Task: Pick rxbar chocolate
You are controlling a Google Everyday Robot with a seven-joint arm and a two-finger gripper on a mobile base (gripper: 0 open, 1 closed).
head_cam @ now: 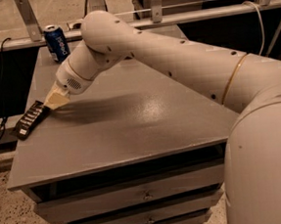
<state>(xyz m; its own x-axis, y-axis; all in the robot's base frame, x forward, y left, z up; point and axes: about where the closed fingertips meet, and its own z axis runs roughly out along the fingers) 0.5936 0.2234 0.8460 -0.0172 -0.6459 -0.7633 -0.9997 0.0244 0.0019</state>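
Tan, wedge-shaped gripper (52, 99) low over smooth grey tabletop (132, 129), tip meeting flat black rectangular rxbar chocolate (28, 121); grip impossible to tell.

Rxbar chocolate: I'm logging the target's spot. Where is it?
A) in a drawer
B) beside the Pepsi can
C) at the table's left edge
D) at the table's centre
C: the rxbar chocolate lies at the left edge of the table, the gripper at its inner end; the Pepsi can stands apart at the back.
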